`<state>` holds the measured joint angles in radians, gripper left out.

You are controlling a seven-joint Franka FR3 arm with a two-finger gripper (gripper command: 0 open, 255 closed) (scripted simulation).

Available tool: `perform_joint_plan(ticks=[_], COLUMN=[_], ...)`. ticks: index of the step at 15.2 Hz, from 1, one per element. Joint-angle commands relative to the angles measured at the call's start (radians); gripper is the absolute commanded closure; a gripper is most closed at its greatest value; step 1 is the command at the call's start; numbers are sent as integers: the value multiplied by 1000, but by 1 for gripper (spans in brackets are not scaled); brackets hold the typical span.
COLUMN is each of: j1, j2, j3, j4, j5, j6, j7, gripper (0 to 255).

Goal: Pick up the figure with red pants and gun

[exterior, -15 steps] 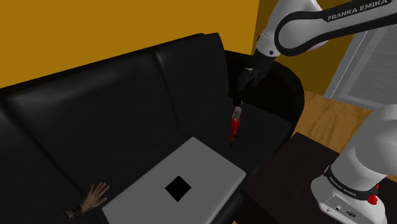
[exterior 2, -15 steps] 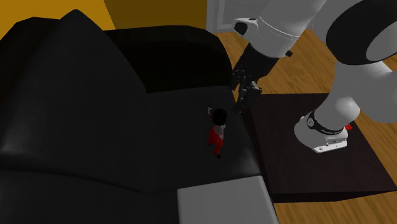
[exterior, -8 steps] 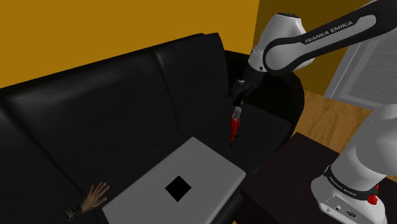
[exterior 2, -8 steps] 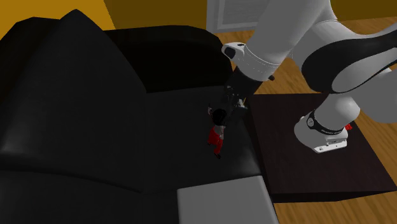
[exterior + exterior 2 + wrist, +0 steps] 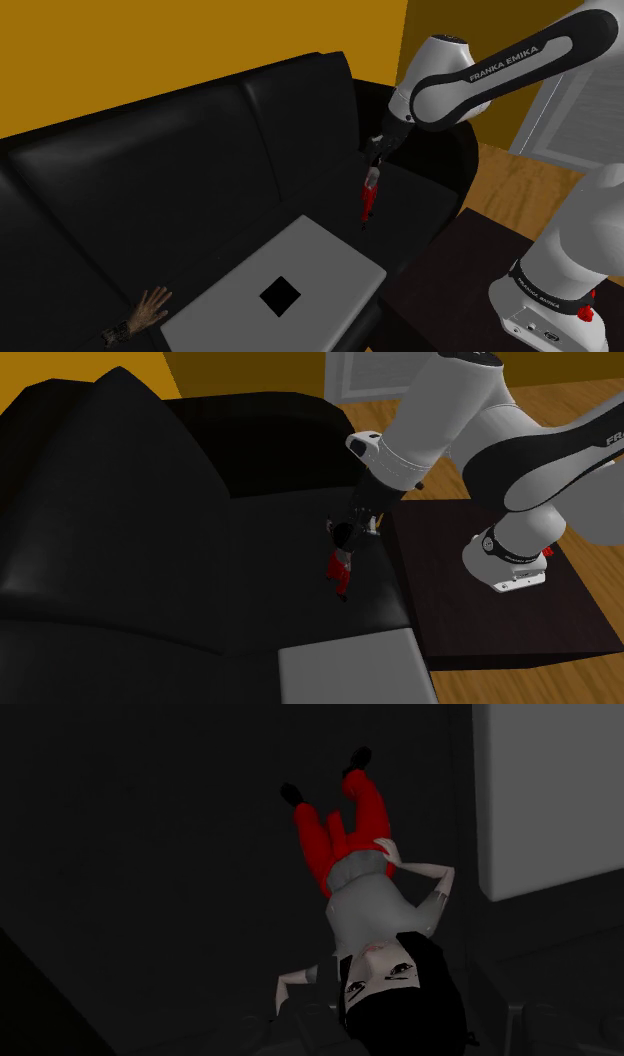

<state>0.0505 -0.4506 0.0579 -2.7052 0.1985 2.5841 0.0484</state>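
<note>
A small figure (image 5: 369, 196) with red pants, a grey top and black hair lies on the black sofa seat (image 5: 300, 190), near the armrest end. In the second exterior view the figure (image 5: 342, 557) lies with its head toward the arm. My gripper (image 5: 376, 152) hangs just above the head, and the second exterior view puts the gripper (image 5: 357, 524) close over the hair. Seen from the wrist, the figure (image 5: 360, 874) stretches away from the gripper (image 5: 415, 1034), legs farthest. Dim fingers (image 5: 300, 1019) stand apart on either side of the head, not touching it. I cannot make out a gun.
A flat grey slab (image 5: 275, 285) with a black square on it lies on the seat near the figure's feet. A hand (image 5: 150, 305) rests on the sofa front. The sofa's armrest (image 5: 440, 150) curves behind the gripper. My stand sits on a dark platform (image 5: 520, 612) over wood floor.
The arm has lowered and reached toward the sofa, bringing the gripper from well above the seat down to just over the figure's head. The figure has not moved.
</note>
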Motion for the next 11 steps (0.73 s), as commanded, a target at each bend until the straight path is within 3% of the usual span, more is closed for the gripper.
perform_joint_plan(ticks=[1, 7, 11], j1=[0, 1, -6], j2=[2, 1, -34], j3=[0, 2, 4], j4=[-2, -1, 30], j5=[0, 0, -11], j6=[1, 0, -66], j7=[0, 3, 14], gripper=[255, 255, 255])
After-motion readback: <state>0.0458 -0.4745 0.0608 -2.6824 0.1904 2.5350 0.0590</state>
